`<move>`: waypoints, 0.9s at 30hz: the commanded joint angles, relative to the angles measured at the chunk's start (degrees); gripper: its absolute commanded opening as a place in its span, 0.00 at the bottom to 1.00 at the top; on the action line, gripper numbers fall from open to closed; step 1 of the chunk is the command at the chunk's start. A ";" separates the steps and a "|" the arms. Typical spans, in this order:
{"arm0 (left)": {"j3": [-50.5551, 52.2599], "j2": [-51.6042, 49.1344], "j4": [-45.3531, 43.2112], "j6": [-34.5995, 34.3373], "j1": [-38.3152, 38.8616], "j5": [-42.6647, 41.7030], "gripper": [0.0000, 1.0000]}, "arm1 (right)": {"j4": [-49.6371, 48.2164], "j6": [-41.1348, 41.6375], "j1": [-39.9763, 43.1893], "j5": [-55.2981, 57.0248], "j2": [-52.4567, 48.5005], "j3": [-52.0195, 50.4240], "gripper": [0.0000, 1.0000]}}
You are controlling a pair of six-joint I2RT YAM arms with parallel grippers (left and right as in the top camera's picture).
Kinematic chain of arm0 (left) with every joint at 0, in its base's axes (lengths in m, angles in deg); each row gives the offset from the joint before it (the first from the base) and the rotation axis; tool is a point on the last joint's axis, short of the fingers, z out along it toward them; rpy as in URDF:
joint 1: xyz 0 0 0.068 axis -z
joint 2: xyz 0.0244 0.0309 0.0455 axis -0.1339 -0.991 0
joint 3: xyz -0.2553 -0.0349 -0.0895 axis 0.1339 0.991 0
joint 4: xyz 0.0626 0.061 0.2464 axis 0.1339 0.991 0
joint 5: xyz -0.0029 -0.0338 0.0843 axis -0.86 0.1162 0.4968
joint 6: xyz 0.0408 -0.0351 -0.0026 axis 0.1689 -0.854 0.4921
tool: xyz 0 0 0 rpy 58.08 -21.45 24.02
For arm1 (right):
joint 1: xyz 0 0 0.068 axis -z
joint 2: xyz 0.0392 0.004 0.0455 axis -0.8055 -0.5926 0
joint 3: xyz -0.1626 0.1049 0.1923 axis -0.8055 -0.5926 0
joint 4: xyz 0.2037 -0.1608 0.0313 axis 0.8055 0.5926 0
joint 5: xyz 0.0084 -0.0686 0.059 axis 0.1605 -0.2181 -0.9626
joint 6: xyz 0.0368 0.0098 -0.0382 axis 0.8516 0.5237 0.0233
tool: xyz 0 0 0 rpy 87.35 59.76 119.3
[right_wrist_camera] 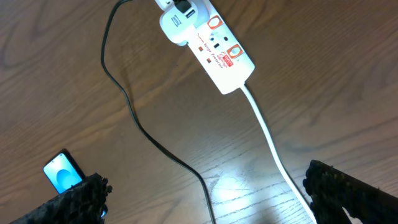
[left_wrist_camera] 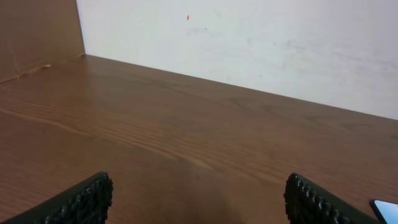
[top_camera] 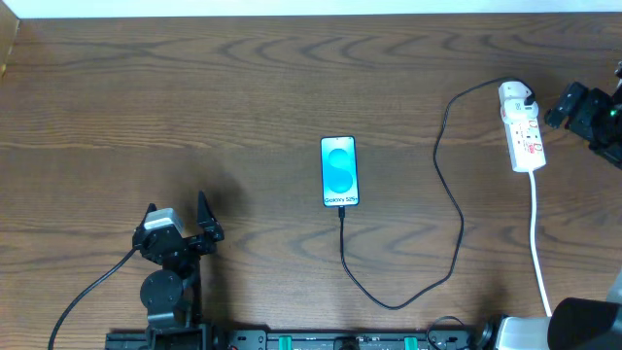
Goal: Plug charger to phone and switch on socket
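The phone point(top_camera: 339, 171) lies face up at the table's middle, its screen bright blue. The charger's thin black cable point(top_camera: 449, 204) meets the phone's near edge, loops toward the front and runs up to a white plug head point(top_camera: 515, 94) seated in the socket point(top_camera: 526, 136) at the far right. My right gripper point(top_camera: 564, 107) hovers open just right of the socket. In the right wrist view the socket point(right_wrist_camera: 219, 51), cable point(right_wrist_camera: 132, 113) and phone point(right_wrist_camera: 62, 171) lie ahead of the open gripper point(right_wrist_camera: 208, 199). My left gripper point(top_camera: 209, 220) is open at front left, holding nothing.
The socket's thick white cord point(top_camera: 536, 233) runs from the strip toward the front right edge. In the left wrist view, a white wall point(left_wrist_camera: 249, 43) stands behind the wooden table point(left_wrist_camera: 186, 130), and a corner of the phone point(left_wrist_camera: 385, 209) shows at bottom right.
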 commanded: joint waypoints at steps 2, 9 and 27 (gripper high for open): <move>1.40 0.37 1.86 0.92 -0.28 -0.57 0.88 | -0.02 0.24 -0.11 0.92 0.20 0.37 0.99; 1.40 0.37 1.86 0.92 -0.28 -0.55 0.88 | -1.20 0.31 -0.17 0.85 0.22 0.31 0.99; 1.40 0.37 1.86 0.92 -0.28 -0.57 0.88 | -43.01 13.38 -7.34 0.90 19.23 -37.88 0.99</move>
